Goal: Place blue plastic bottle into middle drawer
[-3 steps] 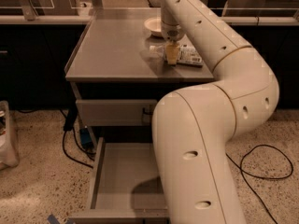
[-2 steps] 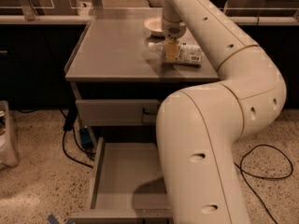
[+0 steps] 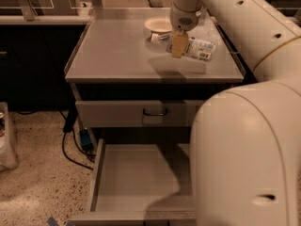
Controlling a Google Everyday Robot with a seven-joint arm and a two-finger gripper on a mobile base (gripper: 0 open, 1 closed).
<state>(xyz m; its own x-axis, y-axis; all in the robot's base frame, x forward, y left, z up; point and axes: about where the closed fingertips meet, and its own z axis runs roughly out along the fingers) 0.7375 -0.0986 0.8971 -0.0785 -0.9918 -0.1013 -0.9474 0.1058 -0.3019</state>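
The blue plastic bottle (image 3: 200, 48) is a clear bottle with a white cap and a white label. It lies sideways across my gripper (image 3: 179, 44), a little above the grey cabinet top (image 3: 117, 51), with its shadow on the top below it. The gripper reaches down from the arm at the top of the view and is shut on the bottle's middle. The middle drawer (image 3: 136, 175) is pulled open at the bottom of the view, a grey tray with a bare floor. My arm's large white body hides its right part.
A cream shallow bowl (image 3: 157, 24) stands on the cabinet top just behind the bottle. A shut upper drawer with a small black handle (image 3: 155, 112) sits above the open one. Black cables and a blue plug (image 3: 84, 138) lie on the floor at the left.
The gripper and the bottle have risen slightly off the cabinet top. The arm's body has shifted well to the right in the view.
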